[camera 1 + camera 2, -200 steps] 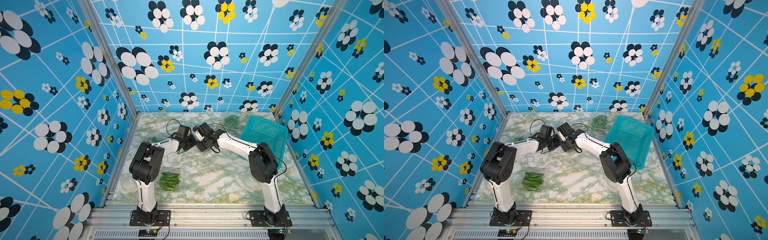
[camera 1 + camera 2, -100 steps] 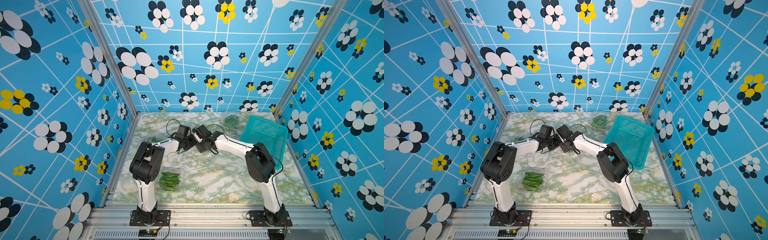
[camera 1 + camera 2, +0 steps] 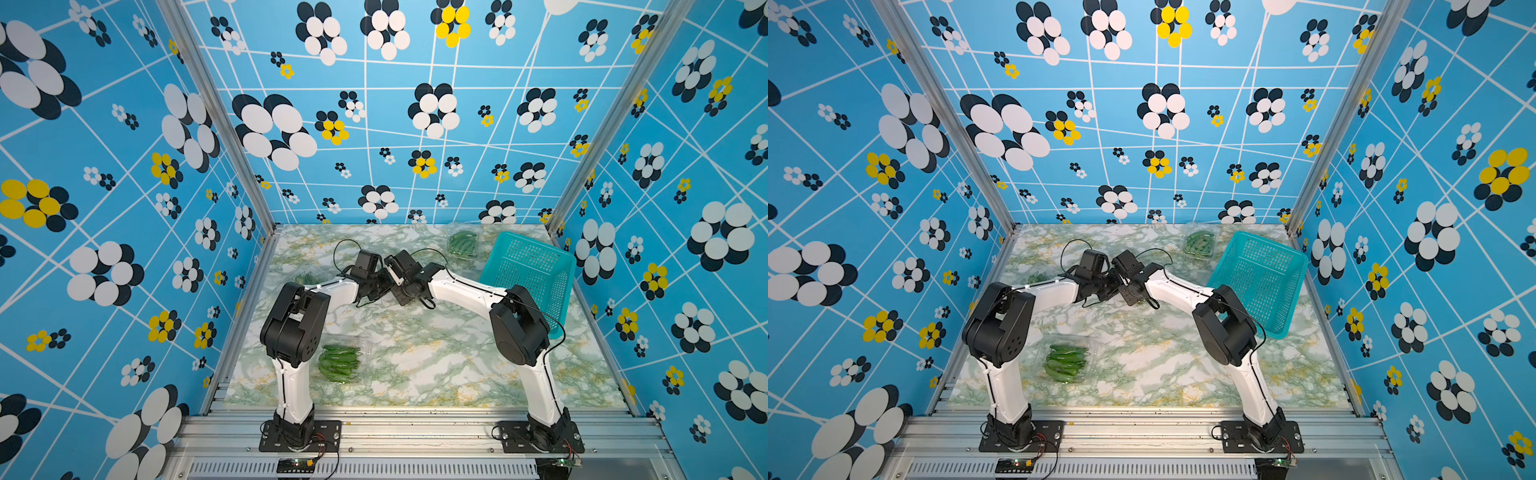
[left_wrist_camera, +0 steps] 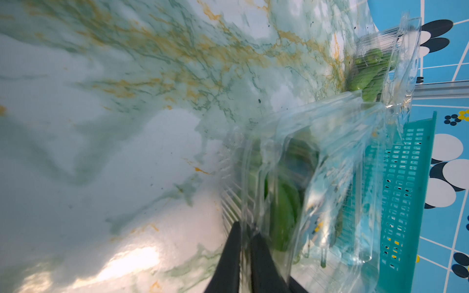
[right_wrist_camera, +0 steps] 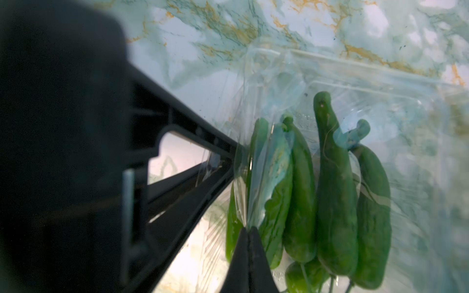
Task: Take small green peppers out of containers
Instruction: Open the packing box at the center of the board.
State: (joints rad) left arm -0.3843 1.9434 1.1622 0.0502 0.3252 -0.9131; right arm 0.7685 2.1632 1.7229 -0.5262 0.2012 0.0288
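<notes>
Pinching one clear clamshell [image 4: 317, 157] from both sides, mid-table a bit toward the far edge; the left gripper [image 4: 245, 229] is clamping the ribbed rim, jaws pressed together on the plastic; the right gripper [image 5: 248, 230] is nipping a thin plastic edge, probably the lid flap, jaws pressed together on it too; the small green peppers [image 5: 332, 203] are sitting inside this box, bunched side by side, none out yet; the box is looking lifted or tipped off the marble table [image 3: 415, 353], cannot tell if any corner is touching it

Step in hand, as I am reading it: opening the clamshell, two grips set, lid not visibly parted; next move is calling for pulling the two grips apart to pop the lid, gently since the plastic is flimsy and could tear or slip, then tipping the peppers out

Other boxes are waiting with peppers inside: near-left container [image 3: 338, 361] beside the left arm base; far-right container [image 3: 463, 245] just beside the teal basket [image 3: 528, 274], which is standing tilted at far right
</notes>
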